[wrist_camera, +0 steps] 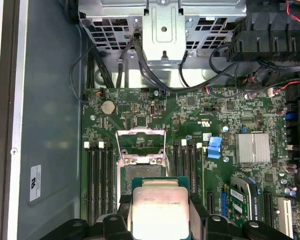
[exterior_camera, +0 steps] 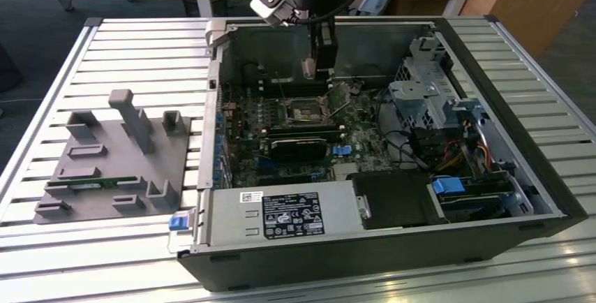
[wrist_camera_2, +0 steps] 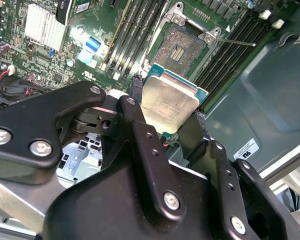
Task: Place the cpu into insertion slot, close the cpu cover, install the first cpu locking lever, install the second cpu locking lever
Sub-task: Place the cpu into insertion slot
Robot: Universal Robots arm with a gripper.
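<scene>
A slatted metal tabletop (exterior_camera: 139, 45) carries an open black computer case (exterior_camera: 373, 254) lying on its side. A green motherboard (wrist_camera: 190, 115) lies flat inside it. A black label (exterior_camera: 290, 216) inside the case and a white sticker (wrist_camera: 35, 182) on its wall carry print too small to make out. My end effector (wrist_camera_2: 167, 106) is clamped on two opposite edges of the cpu (wrist_camera_2: 165, 100), a flat square chip with a dull silvery-beige face, faint print and a green rim. I hold it above the board, near the insertion slot (wrist_camera_2: 177, 47), whose dark centre lies bare. The cpu cover (wrist_camera: 140, 132) stands raised.
</scene>
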